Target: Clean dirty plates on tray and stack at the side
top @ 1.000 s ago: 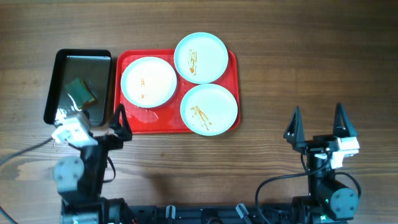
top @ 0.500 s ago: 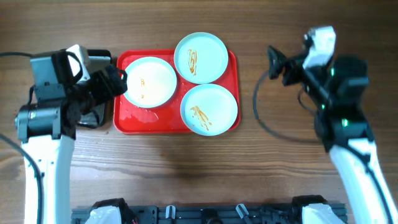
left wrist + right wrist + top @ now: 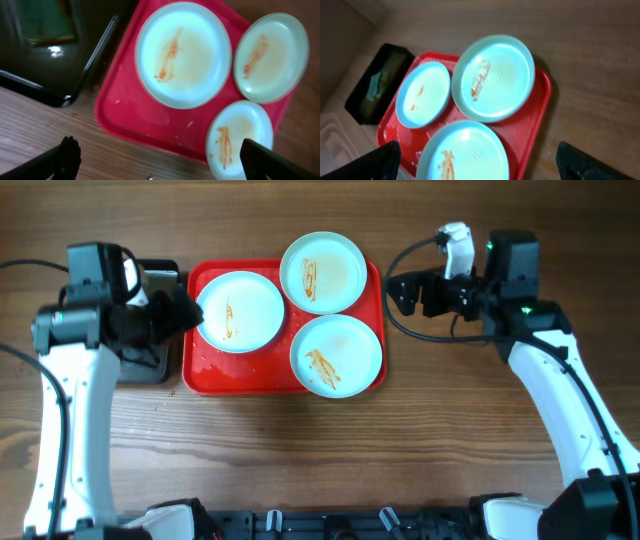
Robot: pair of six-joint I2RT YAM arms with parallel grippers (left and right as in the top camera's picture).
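Three pale mint plates lie on the red tray: a left plate, a back plate and a front right plate, each with orange-brown sauce streaks. They also show in the left wrist view, left plate, and in the right wrist view, back plate. My left gripper is open and empty above the tray's left edge, close to the left plate. My right gripper is open and empty just right of the tray.
A black metal pan stands left of the tray, mostly hidden by my left arm. A green sponge lies in the pan. Bare wooden table surrounds the tray.
Both arms moved in from the front edge of the table and came down toward the tray. My left gripper now hangs over the tray's left edge; my right gripper sits at its right side.
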